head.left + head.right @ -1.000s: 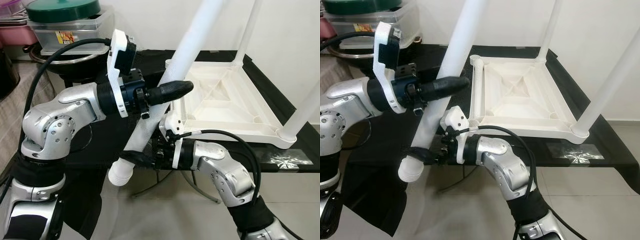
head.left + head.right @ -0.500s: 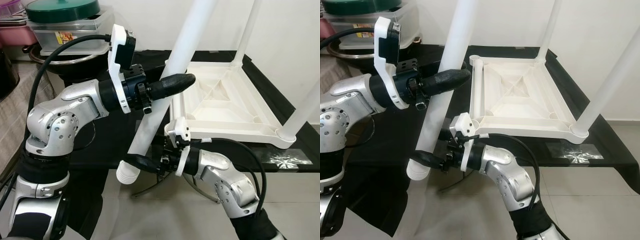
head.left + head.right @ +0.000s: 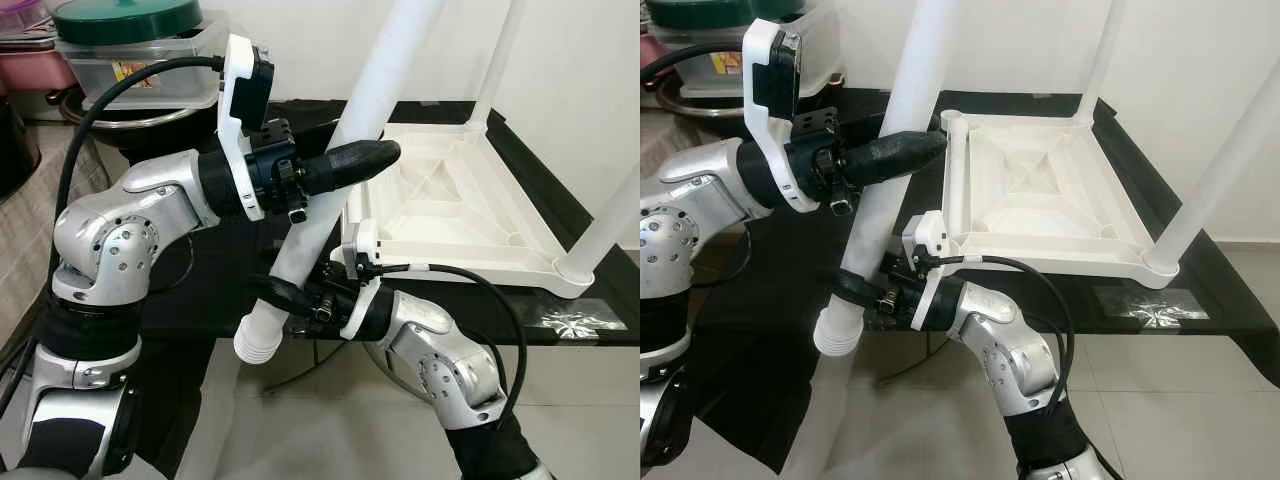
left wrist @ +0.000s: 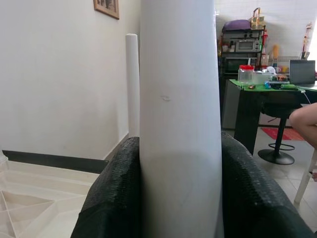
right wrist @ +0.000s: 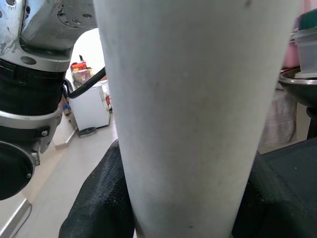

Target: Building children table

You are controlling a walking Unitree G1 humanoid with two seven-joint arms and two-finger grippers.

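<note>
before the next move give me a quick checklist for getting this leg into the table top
1. Left tool shut on the loose leg, upper grip: ok.
2. Right tool shut on the same leg near its ribbed end: ok.
3. Table top lying upside down on the black table: ok.
4. Other legs seated: two upright ones, back and front right: ok.
5. Ribbed end lined up with the free corner socket: not ok, it is held up in front of the table edge.
6. Socket free of debris: cannot tell.
</note>
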